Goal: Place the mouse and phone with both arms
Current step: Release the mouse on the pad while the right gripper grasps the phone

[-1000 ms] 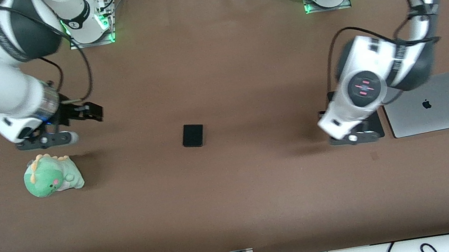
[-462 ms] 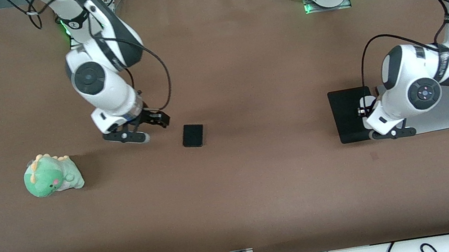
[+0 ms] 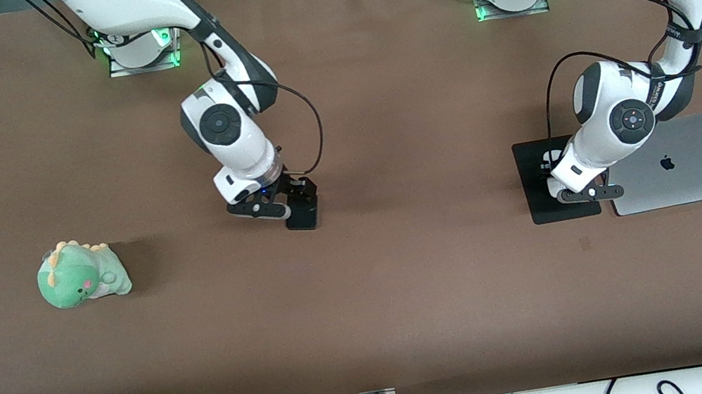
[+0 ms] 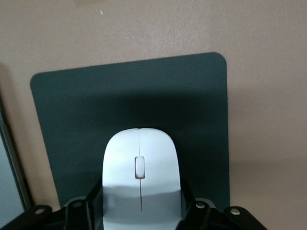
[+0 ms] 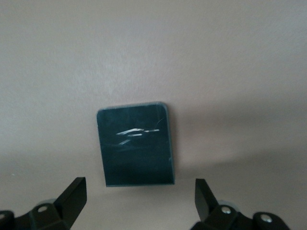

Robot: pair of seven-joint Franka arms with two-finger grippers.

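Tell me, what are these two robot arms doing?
The left hand holds the white mouse over the black mouse pad, beside the silver laptop. The right hand is open over the black phone lying mid-table. A green plush dinosaur sits toward the right arm's end, untouched.

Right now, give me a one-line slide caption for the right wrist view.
Right pincer, open, hovers over the phone lying flat on the brown table.

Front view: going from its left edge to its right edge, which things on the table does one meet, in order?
Green dinosaur plush → phone → black mouse pad → silver laptop.
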